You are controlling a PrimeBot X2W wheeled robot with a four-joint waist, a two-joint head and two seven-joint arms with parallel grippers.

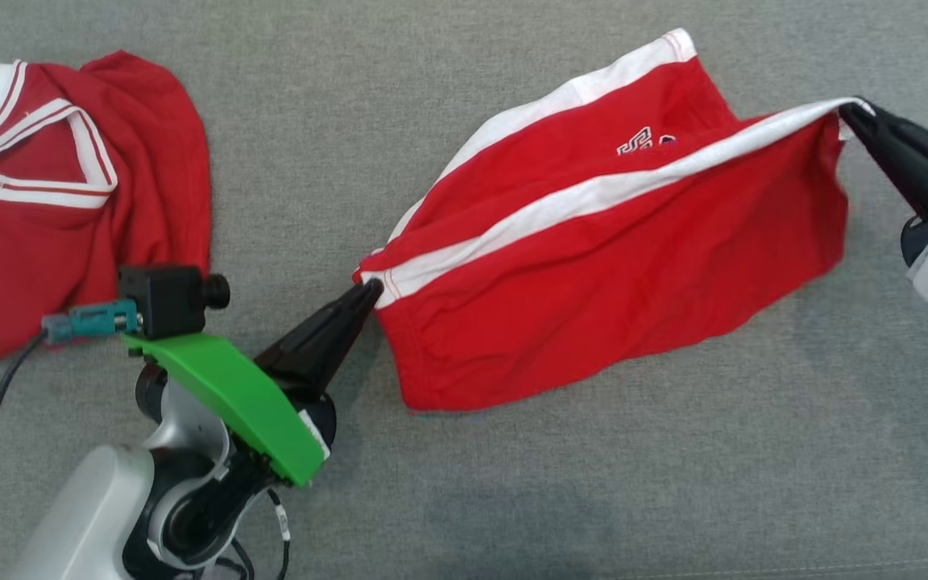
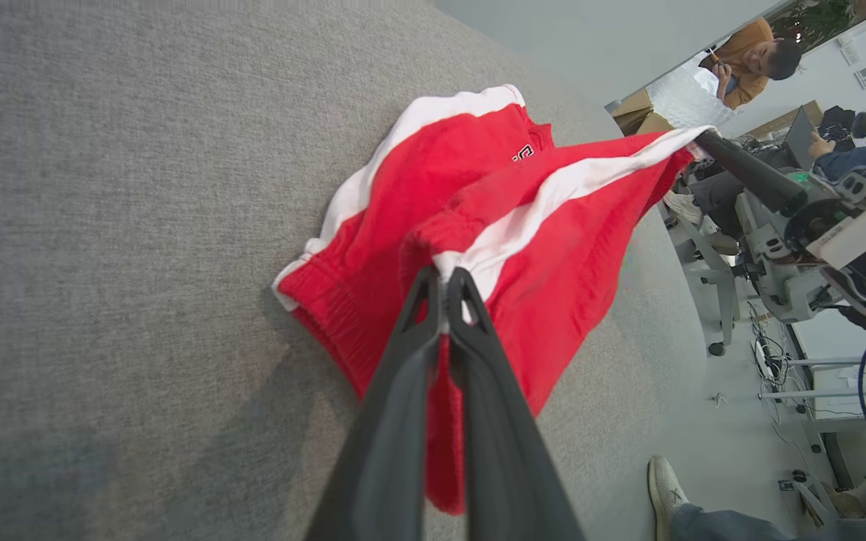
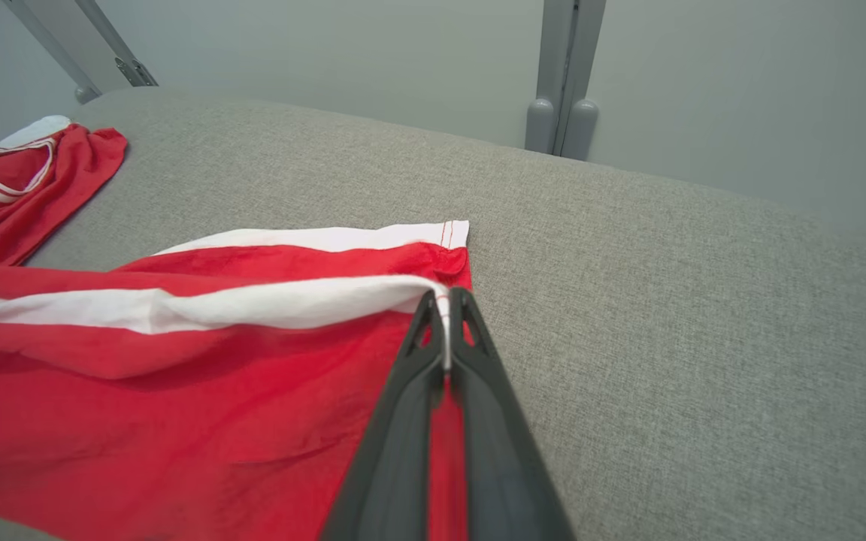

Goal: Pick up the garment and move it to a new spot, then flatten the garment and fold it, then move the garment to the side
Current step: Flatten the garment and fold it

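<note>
While both pairs of jaws are clamping the red shorts [image 1: 609, 266], the left gripper [image 1: 369, 292] at the waistband end of the white stripe [image 1: 593, 193] and the right gripper [image 1: 849, 113] at its hem end, they are hanging stretched between the two, partly resting on the grey surface [image 1: 512, 499]. By my judgement, the pick-up is being completed and the carry to a new spot is happening, while flattening, folding and setting aside are all waiting.

shorts [image 1: 617, 266] on table [image 1: 512, 499], jersey [image 1: 53, 201] at left
</note>
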